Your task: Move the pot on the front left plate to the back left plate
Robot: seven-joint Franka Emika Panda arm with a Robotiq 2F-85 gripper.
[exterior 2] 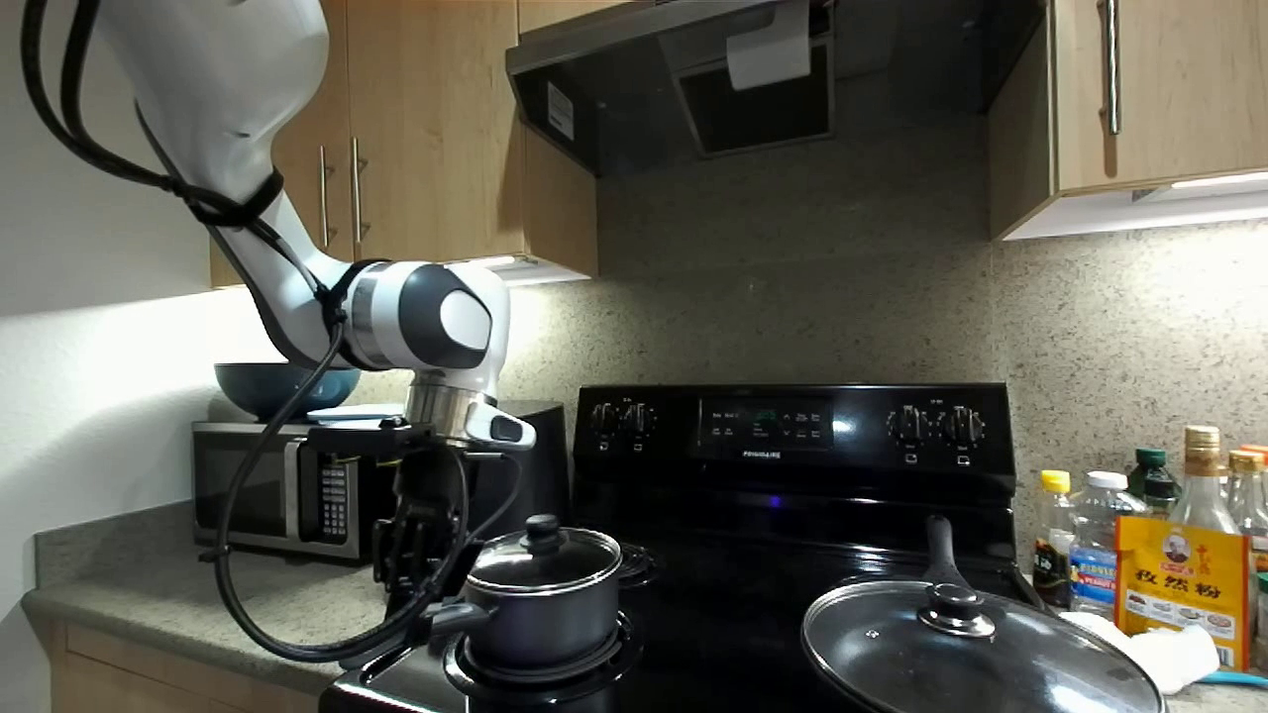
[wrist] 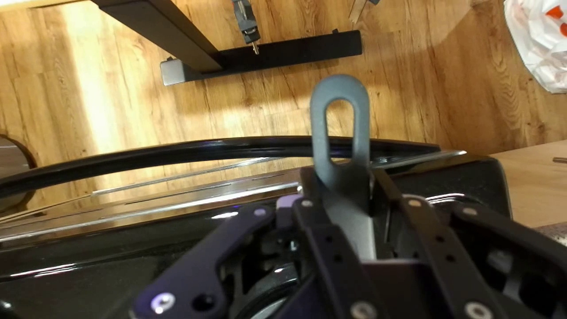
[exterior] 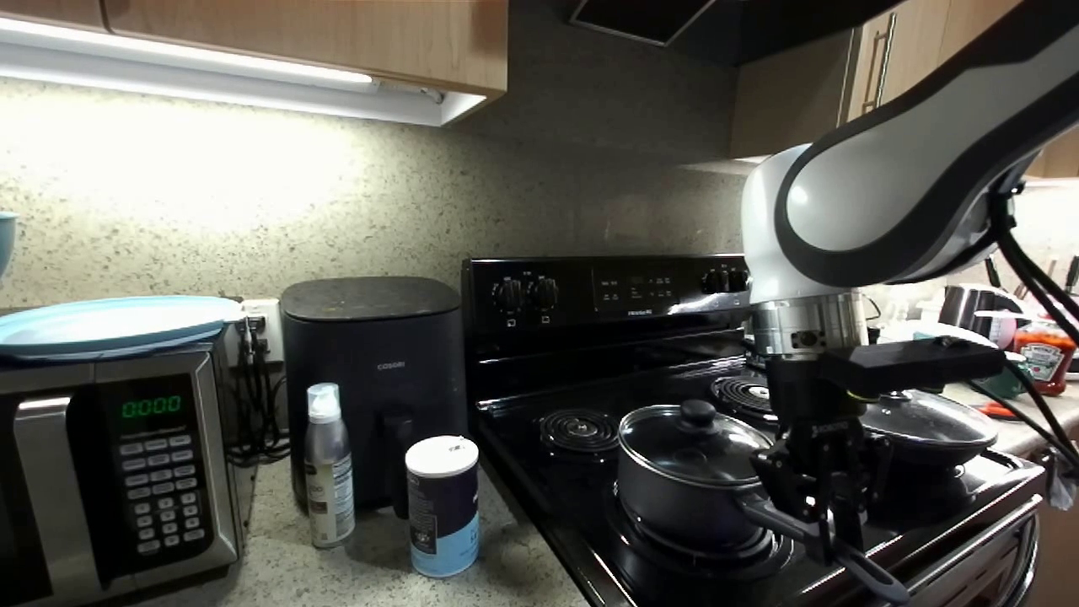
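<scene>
Kitchen: gripped, not yet carried across

Speckled wall (exterior: 379,211) backs everything. Leftmost in an exterior view, the bench (exterior: 358,582) carries microwave (exterior: 126,472), spray bottle (exterior: 329,480), air fryer (exterior: 375,396) and canister (exterior: 442,514), hemming in any leftward swing. Next, on the stove (exterior: 544,502), the back left plate (exterior: 580,430) lies behind the pot (exterior: 683,510), which rests, glass lid (exterior: 670,451) in place, on the front left plate (exterior 2: 540,678). The pot's handle (exterior: 784,521) points frontward, and the pincer (wrist: 342,184) is closed on it, presumably because it offers the surest purchase clear of that lid. Farther right, the wide pan (exterior: 923,426) could obstruct a sideways detour.
</scene>
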